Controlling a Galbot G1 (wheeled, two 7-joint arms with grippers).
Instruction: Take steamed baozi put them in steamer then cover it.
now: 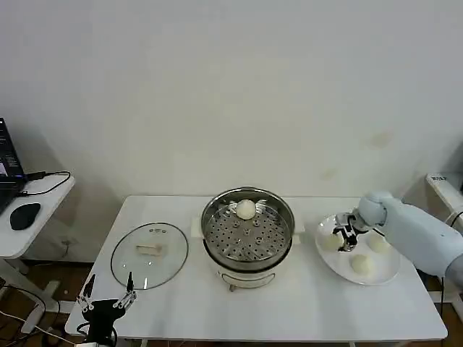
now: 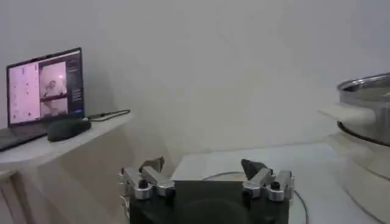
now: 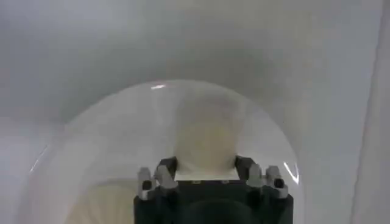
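Note:
The steamer (image 1: 249, 269) stands mid-table with one baozi (image 1: 246, 210) on its perforated tray. The glass cover (image 1: 150, 254) lies flat to its left. Three more baozi sit on a white plate (image 1: 383, 273) at the right. My right gripper (image 1: 344, 236) is down on the plate's left side, shut on the leftmost baozi (image 1: 330, 242). In the right wrist view that baozi (image 3: 204, 137) fills the gap of the right gripper (image 3: 205, 167), touching both fingers while resting on the plate (image 3: 109, 140). My left gripper (image 1: 108, 300) hangs open at the table's front left corner, open too in its wrist view (image 2: 204, 165).
A side table at the left holds a mouse (image 1: 25, 215) and a laptop (image 2: 42, 85). The steamer (image 2: 365, 103) rises at the edge of the left wrist view. Bare tabletop lies in front of the steamer and between it and the plate.

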